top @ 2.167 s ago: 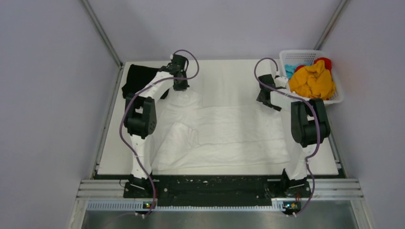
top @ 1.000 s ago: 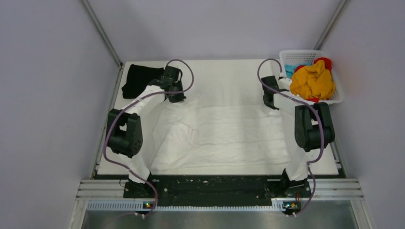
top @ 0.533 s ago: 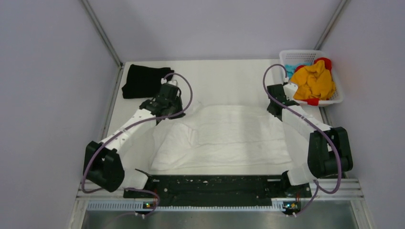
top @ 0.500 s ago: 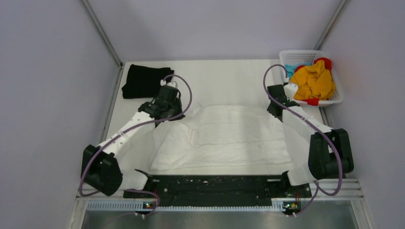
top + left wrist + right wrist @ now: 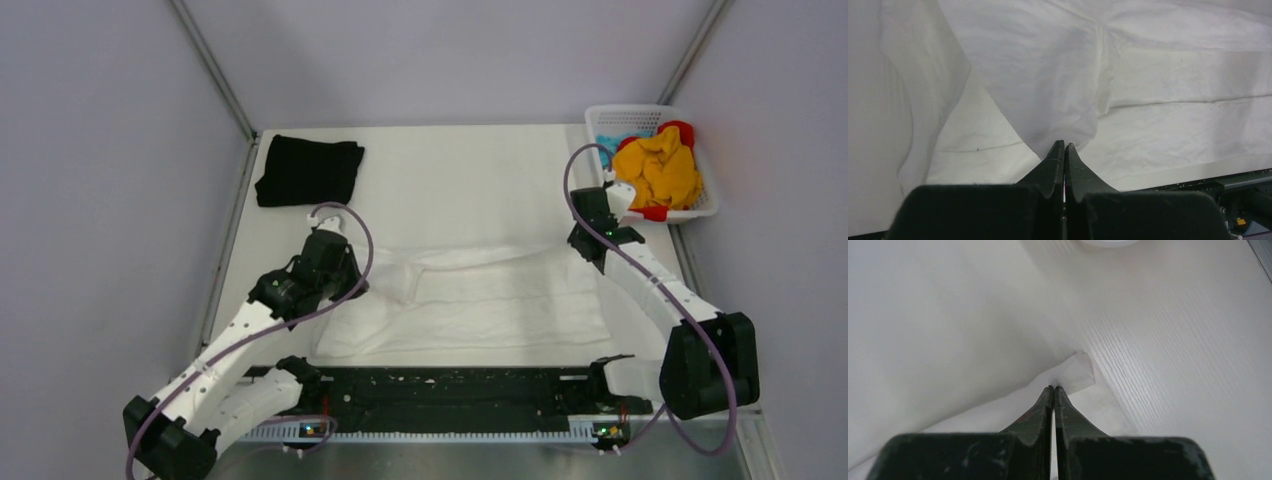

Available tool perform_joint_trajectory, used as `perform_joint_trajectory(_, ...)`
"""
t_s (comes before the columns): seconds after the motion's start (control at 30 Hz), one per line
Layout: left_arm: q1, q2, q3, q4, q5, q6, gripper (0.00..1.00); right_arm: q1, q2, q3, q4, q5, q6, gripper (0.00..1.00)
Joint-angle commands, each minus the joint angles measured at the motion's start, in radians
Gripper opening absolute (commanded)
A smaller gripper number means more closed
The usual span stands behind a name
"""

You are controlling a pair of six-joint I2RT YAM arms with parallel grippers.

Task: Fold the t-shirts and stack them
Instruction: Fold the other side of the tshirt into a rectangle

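The white t-shirt [image 5: 480, 300] lies spread across the near half of the table, its far edge lifted and doubled toward the front. My left gripper [image 5: 350, 282] is shut on that edge at the shirt's left end, and white cloth [image 5: 1048, 90] hangs from the tips of the left gripper [image 5: 1064, 145]. At the right end my right gripper [image 5: 592, 252] is shut on a corner, and the pinched cloth [image 5: 1075, 371] peeks past the tips of the right gripper [image 5: 1053, 388]. The black t-shirt [image 5: 308, 171] lies folded at the far left corner, apart from both grippers.
A white lattice basket [image 5: 706, 203] with yellow, red and blue cloths stands at the far right, just behind the right arm. The table's white top [image 5: 460, 185] is bare behind the white shirt. A black rail [image 5: 450, 385] runs along the near edge.
The left gripper has drawn the white shirt's far edge from the back of the table toward the front, folding it over. Both grippers have risen. The black shirt is now fully uncovered.
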Motion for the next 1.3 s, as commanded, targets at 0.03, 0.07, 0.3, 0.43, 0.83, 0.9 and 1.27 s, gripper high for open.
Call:
perform_joint_trajectory(0.03,-0.005,-0.135,-0.022,-0.104,-0.016,-0.066,0.00,0.009,-0.069,-0.003,-0.031,0.009,-0.027,0.00)
perform_joint_trajectory(0.07,-0.005,-0.151,-0.023,-0.114,-0.008,-0.067,0.00,0.008,-0.076,-0.002,-0.033,0.008,-0.031,0.00)
perform_joint_trajectory(0.3,-0.003,-0.217,-0.032,-0.188,0.005,-0.078,0.00,0.009,-0.106,-0.011,-0.068,-0.002,-0.040,0.00)
perform_joint_trajectory(0.43,-0.004,-0.238,-0.085,-0.189,0.037,-0.089,0.00,0.008,-0.138,-0.069,-0.087,-0.030,-0.015,0.00)
perform_joint_trajectory(0.83,-0.006,-0.340,-0.181,-0.280,0.112,-0.239,0.71,0.009,-0.251,-0.153,-0.306,0.064,0.160,0.81)
perform_joint_trajectory(0.9,-0.005,-0.358,-0.144,-0.293,0.098,-0.233,0.98,0.009,-0.274,-0.123,-0.315,0.058,0.151,0.98)
perform_joint_trajectory(1.27,-0.005,0.012,-0.128,0.104,0.130,-0.177,0.99,0.010,-0.330,-0.229,0.009,-0.434,-0.033,0.99)
